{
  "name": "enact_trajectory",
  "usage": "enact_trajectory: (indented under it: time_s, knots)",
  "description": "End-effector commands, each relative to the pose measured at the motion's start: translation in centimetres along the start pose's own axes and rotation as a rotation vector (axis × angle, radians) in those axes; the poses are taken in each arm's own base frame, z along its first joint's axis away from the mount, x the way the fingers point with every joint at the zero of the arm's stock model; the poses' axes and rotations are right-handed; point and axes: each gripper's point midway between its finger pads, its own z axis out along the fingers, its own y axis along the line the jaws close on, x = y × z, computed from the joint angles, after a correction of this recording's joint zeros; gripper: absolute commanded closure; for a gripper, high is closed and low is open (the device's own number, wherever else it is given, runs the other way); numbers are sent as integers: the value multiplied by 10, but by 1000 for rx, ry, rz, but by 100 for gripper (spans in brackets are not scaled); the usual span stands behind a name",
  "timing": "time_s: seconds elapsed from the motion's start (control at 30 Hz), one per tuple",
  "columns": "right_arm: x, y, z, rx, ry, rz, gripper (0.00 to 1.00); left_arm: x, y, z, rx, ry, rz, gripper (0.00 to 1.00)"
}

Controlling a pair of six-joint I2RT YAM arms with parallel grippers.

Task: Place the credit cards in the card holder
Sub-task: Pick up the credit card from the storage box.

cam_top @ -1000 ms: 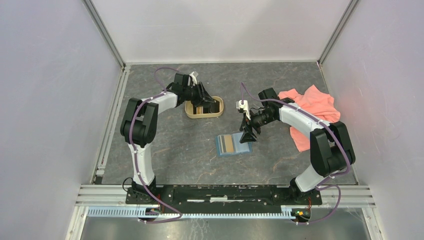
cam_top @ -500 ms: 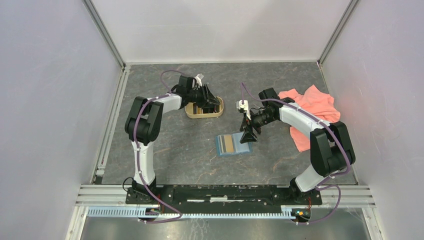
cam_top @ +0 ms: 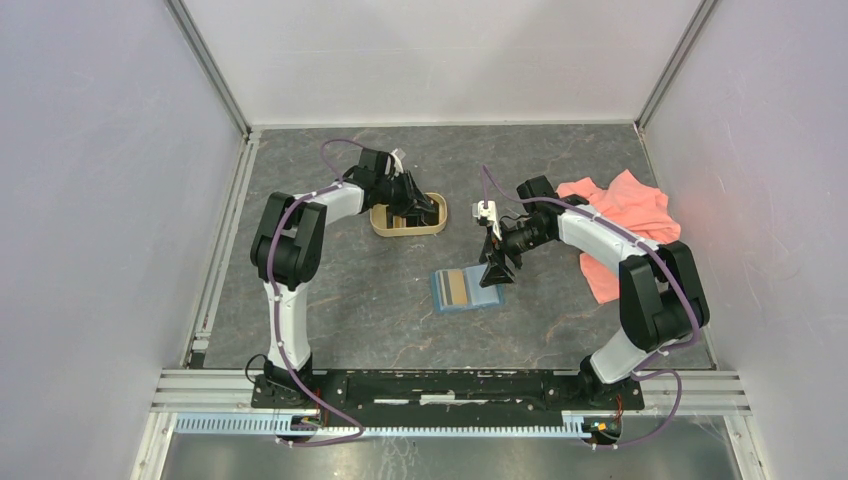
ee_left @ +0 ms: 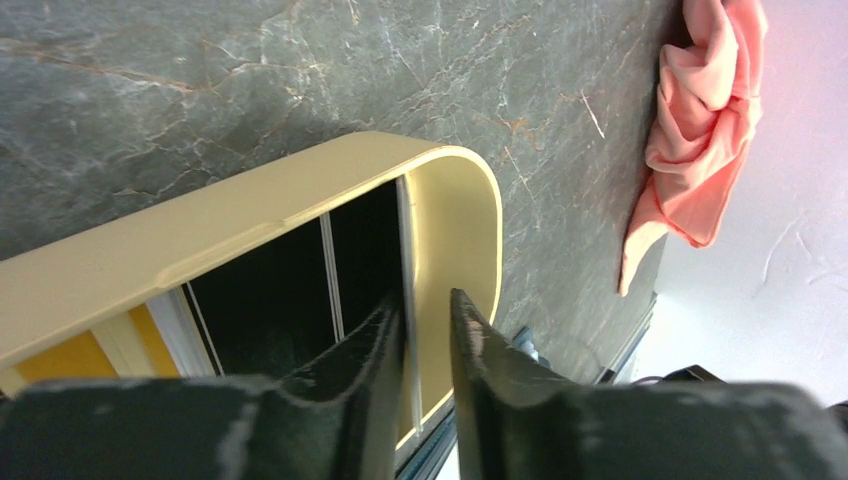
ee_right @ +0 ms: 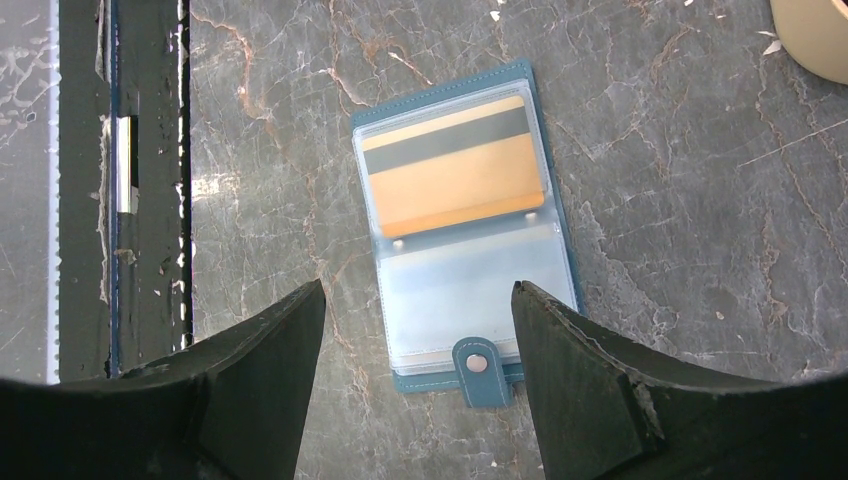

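Grey marbled counter (cam_top: 350, 310) stretches under both my arms, closed in by pale walls.

My left gripper (ee_left: 425, 305) is lowered into one rounded end of the tan tray (ee_left: 300, 190). Its fingers are drawn close, with only a slim gap between them. A thin pale edge runs up into that gap, and I cannot tell whether I am pinching it or only straddling it. One finger sits over the dark cards (ee_left: 260, 300) lying in the tray, and the other is beside the curved end wall. Further along the tray floor a yellow card (ee_left: 70, 360) shows under the rim. From above, the left gripper (cam_top: 418, 205) and tray (cam_top: 385, 228) sit toward the far side of the counter.

My right gripper (ee_right: 415, 290) hangs spread wide above the card holder (ee_right: 470, 290), with nothing between its fingers. The two fingertips frame the lower clear pocket from either side. The card holder lies open and flat on the counter, its teal border and snap tab (ee_right: 478, 365) pointing toward my wrist. A gold card (ee_right: 455, 170) with a dark stripe sits in the upper pocket.

In the overhead view the right gripper (cam_top: 497, 272) is at the right edge of the card holder (cam_top: 462, 290), which lies between my arms, nearer than the tray and well apart from it. A pink cloth (cam_top: 625, 215) is bunched beside my right arm.
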Motion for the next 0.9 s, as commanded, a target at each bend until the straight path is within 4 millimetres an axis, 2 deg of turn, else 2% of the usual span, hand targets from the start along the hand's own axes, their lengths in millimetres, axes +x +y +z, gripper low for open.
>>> enact_trajectory:
  time_s: [0.0,0.03,0.1,0.2,0.3,0.5,0.73,0.87]
  knots:
    - [-14,-5,-4,1,-30,-36,25,-17,-18,-10,6,-44,89,78]
    - [-14,-5,-5,1,-30,-36,25,-16,-17,-10,4,-41,88,84]
    - [-14,-4,-5,0,-29,-35,25,-17,-17,-10,3,-43,88,90]
    - [-14,-5,-5,1,-29,-35,25,-18,-19,-13,4,-54,96,89]
    - [-14,-5,-5,-1,-31,-35,25,-20,-23,-16,11,-60,106,83]
    - [-14,-5,-5,-1,-31,-33,25,-18,-30,-18,49,-56,93,82]
    - [-14,-4,-5,-3,-31,-34,25,-19,-30,-22,60,-75,83,96]
    - [-15,-4,-6,-4,-37,-38,25,-23,-28,-29,64,-102,84,98]
